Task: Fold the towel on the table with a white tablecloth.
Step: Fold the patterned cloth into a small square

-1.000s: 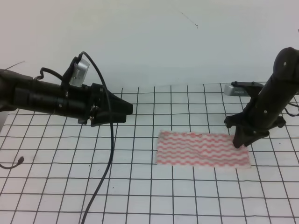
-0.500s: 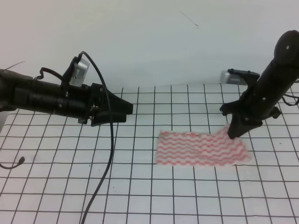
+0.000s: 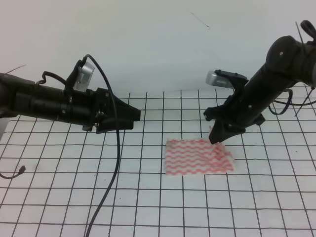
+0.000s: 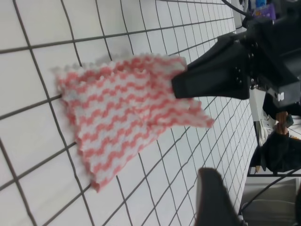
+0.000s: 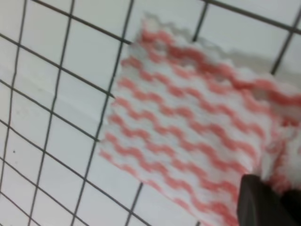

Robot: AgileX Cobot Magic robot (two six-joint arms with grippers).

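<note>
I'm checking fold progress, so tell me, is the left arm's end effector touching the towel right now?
No, in the exterior high view the left end effector hangs over bare grid cloth, apart from the towel, which only the right end effector holds.

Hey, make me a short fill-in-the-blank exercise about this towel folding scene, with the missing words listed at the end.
1. The towel has pink-red and white ____ stripes.
2. The ____ end effector pinches the towel's edge and lifts it off the table.
3. The left end effector hovers apart from the towel, holding ____.
4. The tablecloth is white with a grid of thin ____ lines.

Missing words: wavy; right; nothing; black
</note>
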